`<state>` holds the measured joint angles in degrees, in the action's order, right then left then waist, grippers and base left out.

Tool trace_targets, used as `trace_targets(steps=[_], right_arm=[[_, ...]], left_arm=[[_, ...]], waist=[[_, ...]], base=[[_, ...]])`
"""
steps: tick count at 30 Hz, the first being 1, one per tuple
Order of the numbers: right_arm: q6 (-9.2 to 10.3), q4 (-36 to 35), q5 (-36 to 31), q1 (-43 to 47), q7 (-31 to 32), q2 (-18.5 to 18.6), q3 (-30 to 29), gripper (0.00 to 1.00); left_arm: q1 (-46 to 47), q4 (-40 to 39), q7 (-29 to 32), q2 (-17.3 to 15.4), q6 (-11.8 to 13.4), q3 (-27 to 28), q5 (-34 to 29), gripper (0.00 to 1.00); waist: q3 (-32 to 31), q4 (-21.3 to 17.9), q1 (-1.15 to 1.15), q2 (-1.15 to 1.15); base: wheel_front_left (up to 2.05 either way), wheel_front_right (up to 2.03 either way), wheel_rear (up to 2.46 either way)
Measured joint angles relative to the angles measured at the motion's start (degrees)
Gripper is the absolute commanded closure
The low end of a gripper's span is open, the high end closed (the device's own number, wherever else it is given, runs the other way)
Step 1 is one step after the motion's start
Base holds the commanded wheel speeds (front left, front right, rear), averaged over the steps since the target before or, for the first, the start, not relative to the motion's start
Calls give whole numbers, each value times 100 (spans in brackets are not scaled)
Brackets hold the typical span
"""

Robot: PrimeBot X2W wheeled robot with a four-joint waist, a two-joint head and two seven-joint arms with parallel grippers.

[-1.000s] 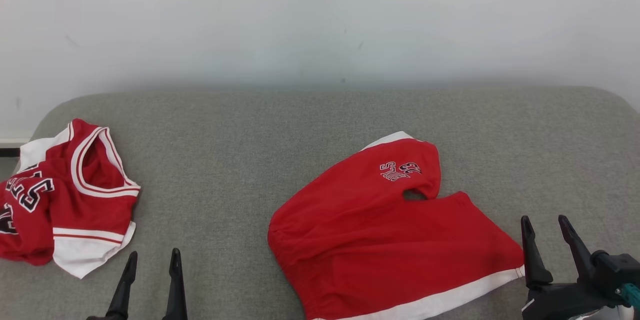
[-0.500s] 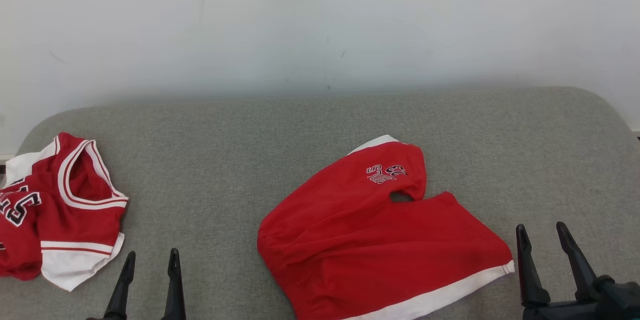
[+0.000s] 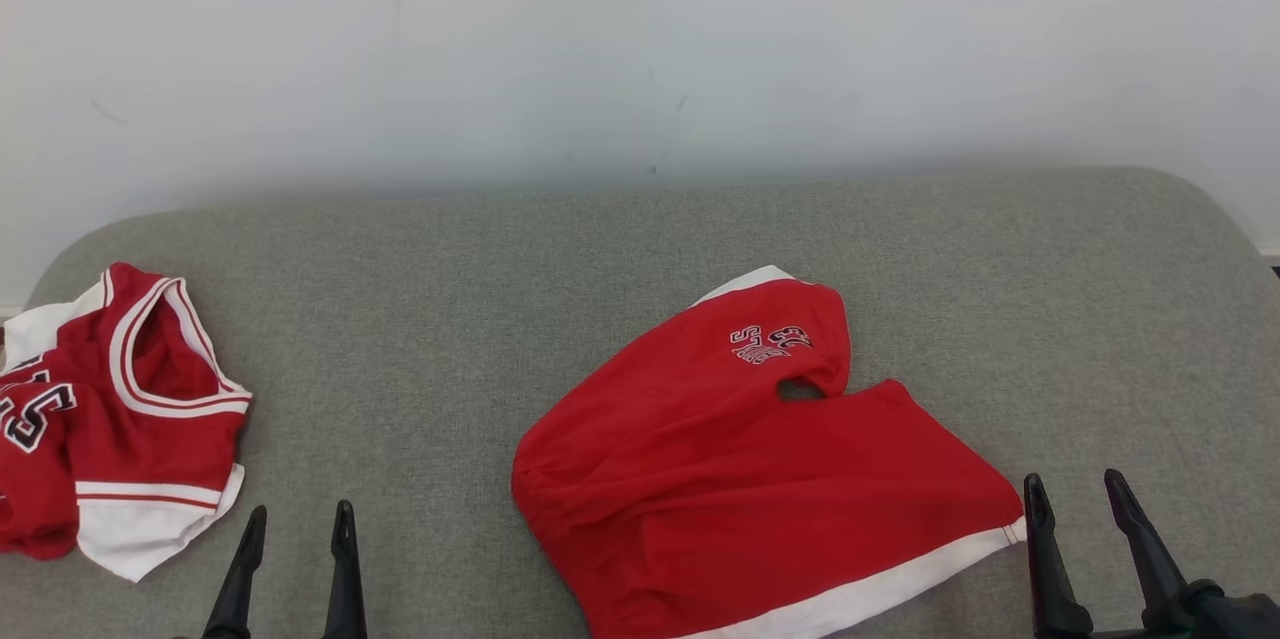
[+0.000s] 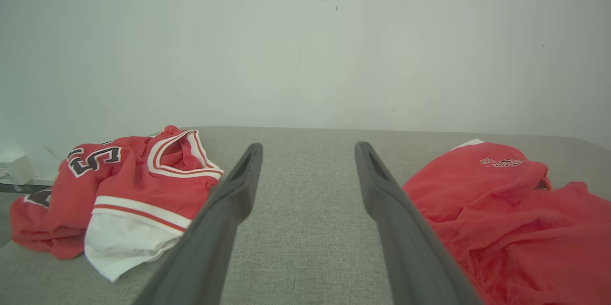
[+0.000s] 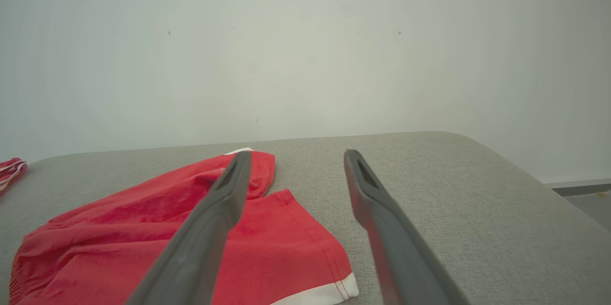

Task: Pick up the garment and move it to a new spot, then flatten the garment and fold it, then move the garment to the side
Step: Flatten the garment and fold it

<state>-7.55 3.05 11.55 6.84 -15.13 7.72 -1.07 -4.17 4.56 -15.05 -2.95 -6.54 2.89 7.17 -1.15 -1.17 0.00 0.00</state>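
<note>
Left gripper (image 3: 302,511) at seven o'clock, right gripper (image 3: 1071,479) at five beside the red shorts (image 3: 720,489), jersey (image 3: 150,419) at nine; both jaws gape wide, gripping nothing.

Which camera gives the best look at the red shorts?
The head view: it looks down on the shorts, showing waistband, both legs and the white hem, near edge cropped. In the left wrist view the shorts are partly cut off, seen low; in the right wrist view the shorts are low too, near side cropped.
</note>
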Motion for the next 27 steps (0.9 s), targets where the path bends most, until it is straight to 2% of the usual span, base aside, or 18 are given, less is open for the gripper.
trace_targets(steps=[16, 22, 27], right_arm=[[0, 113, 20, -16, 0, -26, 38, 0], [0, 539, 105, -124, 0, 193, -9, 0], [0, 1049, 165, -299, -1, 385, -5, 0]], left_arm=[[8, 122, 0, -2, -37, -12, -71, 0], [17, 417, 0, -3, -62, -750, -148, 0], [15, 802, 0, -46, -87, -1683, -94, 0]], waist=[[23, 60, 0, 0], [67, 75, 0, 0], [134, 81, 0, 0]], base=[[0, 0, 0], [0, 0, 0], [0, 0, 0]])
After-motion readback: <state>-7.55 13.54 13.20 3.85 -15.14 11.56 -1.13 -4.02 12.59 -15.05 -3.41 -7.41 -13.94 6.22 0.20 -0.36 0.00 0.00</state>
